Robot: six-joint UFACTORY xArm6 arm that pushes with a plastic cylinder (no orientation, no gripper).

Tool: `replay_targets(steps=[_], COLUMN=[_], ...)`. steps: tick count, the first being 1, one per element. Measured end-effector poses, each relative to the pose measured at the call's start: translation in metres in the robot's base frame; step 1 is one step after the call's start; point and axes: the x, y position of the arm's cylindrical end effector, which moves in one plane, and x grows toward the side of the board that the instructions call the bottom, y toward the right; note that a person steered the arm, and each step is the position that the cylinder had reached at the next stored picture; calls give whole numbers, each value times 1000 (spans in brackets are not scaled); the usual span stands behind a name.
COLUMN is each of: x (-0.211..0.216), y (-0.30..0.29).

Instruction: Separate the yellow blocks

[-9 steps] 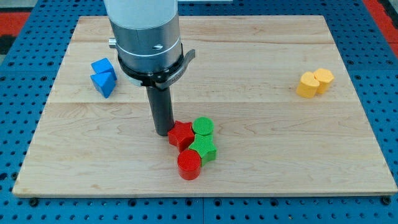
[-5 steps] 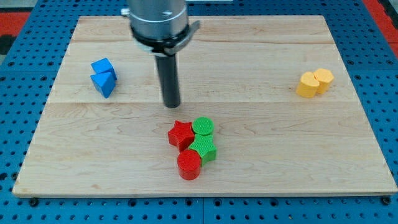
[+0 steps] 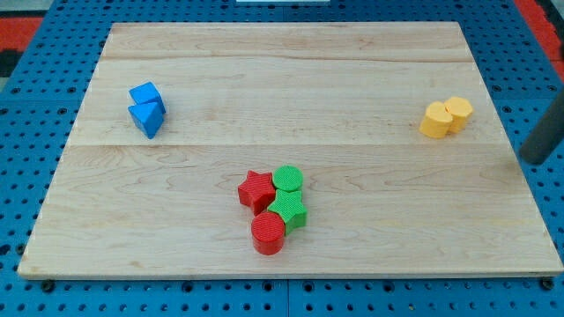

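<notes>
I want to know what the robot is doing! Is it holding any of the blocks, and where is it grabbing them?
Nothing is held. My tip only pushes, and it touches no block; it sits off the board, to the view's right of the two yellow blocks.

A light wooden board (image 3: 291,79) is filling most of the frame, lying on a blue pegboard surface (image 3: 26,185) that is showing along the left, right and bottom edges. In the upper left, a blue cube (image 3: 145,94) is sitting against a blue wedge-shaped block (image 3: 147,117) just below it, the two touching. Below the centre of the frame, four blocks are huddling in one tight cluster: a red star (image 3: 256,190) on the left, a green cylinder (image 3: 287,179) at the top right, a green star-like block (image 3: 290,211) under that, and a red cylinder (image 3: 268,233) at the bottom. Red flooring (image 3: 19,22) is peeking in at the top corners.
</notes>
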Motion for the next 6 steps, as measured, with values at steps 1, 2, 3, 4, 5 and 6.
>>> replay_targets(steps=[1, 2, 3, 4, 5, 6], x=[-59, -72, -46, -29, -4, -12], y=[-31, -95, -135, -106, -136, -175])
